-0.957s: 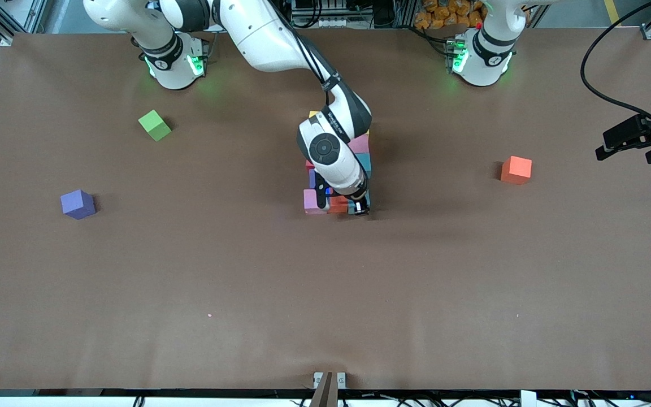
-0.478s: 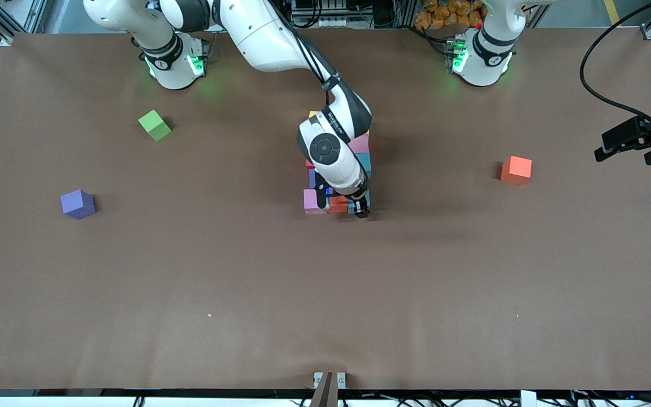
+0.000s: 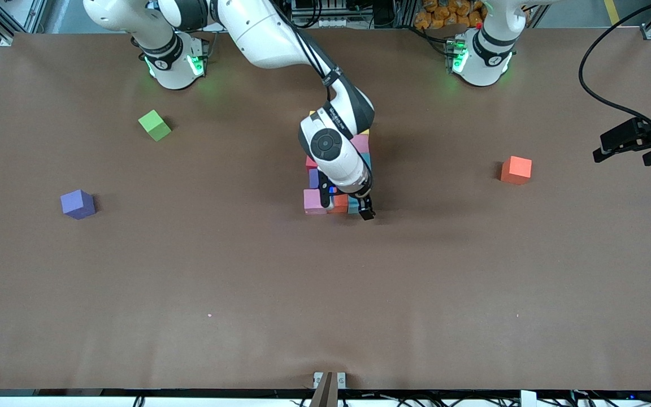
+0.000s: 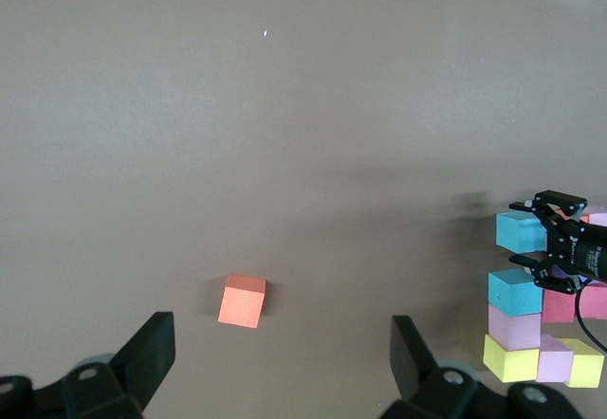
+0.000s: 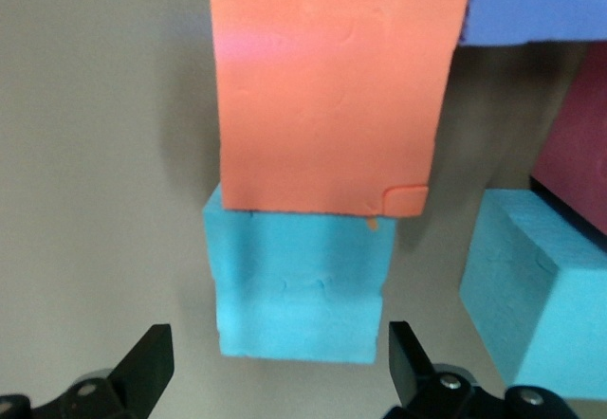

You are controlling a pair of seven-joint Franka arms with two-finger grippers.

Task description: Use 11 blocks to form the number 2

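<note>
R gripper (image 3: 363,208): fingers spread, nothing held, positioned over light blue block (image 5: 299,282) at camera-side end of number 2 (image 3: 337,169), mid-tabletop. L gripper (image 4: 285,362): opened, empty, parked over orange block (image 3: 516,170) nr L-arm end.

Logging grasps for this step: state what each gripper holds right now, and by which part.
Nothing is held. The right gripper stands open over the light blue block at the digit's near row, fingers clear of it. The left gripper waits open above the table, near the loose orange block.
</note>
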